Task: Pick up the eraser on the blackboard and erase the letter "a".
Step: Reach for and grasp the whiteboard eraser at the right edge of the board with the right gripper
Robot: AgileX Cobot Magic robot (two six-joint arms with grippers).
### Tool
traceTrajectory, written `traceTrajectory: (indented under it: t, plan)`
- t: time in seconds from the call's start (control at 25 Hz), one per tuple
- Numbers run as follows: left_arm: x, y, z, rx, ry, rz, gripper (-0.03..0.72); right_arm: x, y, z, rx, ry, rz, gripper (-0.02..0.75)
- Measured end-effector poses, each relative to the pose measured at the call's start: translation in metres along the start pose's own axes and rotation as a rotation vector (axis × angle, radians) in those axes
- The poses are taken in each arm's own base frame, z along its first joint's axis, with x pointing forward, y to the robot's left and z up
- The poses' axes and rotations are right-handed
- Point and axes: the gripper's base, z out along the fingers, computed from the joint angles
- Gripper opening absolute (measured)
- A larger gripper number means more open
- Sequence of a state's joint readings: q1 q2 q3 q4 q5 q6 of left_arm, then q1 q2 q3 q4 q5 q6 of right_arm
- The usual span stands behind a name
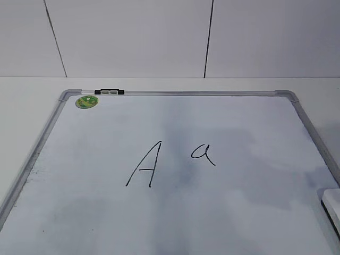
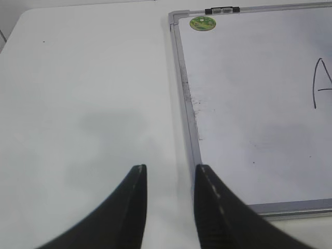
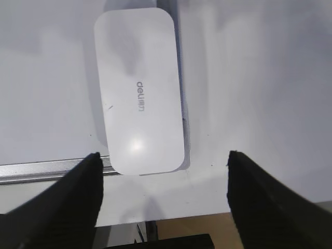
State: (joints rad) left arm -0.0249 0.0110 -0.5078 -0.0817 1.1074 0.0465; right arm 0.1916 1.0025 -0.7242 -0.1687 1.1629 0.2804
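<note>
The blackboard (image 1: 175, 212) is a white board with a silver frame, lying flat on the table. A small handwritten letter "a" (image 1: 203, 153) sits right of a larger capital "A" (image 1: 143, 166). The eraser (image 3: 139, 93), white with grey lettering, lies with its near end over the board's frame (image 3: 41, 171); only its corner shows at the right edge of the exterior view (image 1: 332, 204). My right gripper (image 3: 163, 156) is wide open and empty, just short of the eraser's near end. My left gripper (image 2: 171, 170) is open and empty over the table beside the board's left frame (image 2: 188, 104).
A round green magnet (image 1: 86, 101) and a black-and-grey clip (image 1: 109, 92) sit at the board's far left corner. The table edge and brown floor (image 3: 207, 225) lie just below my right gripper. A white wall stands behind the table.
</note>
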Motion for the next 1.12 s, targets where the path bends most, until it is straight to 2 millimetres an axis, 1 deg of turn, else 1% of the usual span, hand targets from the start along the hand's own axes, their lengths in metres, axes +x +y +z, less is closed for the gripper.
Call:
traceTrajectory:
  t: [0.4,0.48,0.6,0.68,0.92,1.12]
  plan:
    - [0.000,0.000,0.000,0.000,0.000,0.002,0.235,-0.010,0.008,0.016,-0.028,0.057,0.008,0.594]
    - [0.000,0.000,0.000,0.000,0.000,0.002,0.235,-0.012,0.009,0.018,-0.029,0.062,0.008,0.613]
    - [0.000,0.000,0.000,0.000,0.000,0.002,0.235,-0.012,0.010,0.018,-0.033,0.058,0.010,0.663]
    - [0.000,0.000,0.000,0.000,0.000,0.002,0.235,-0.012,0.010,0.018,-0.036,0.052,0.011,0.675]
    - [0.000,0.000,0.000,0.000,0.000,0.002,0.235,-0.015,0.011,0.021,-0.036,0.055,0.009,0.682]
    - [0.000,0.000,0.000,0.000,0.000,0.002,0.235,-0.021,0.014,0.034,-0.026,0.103,0.001,0.683]
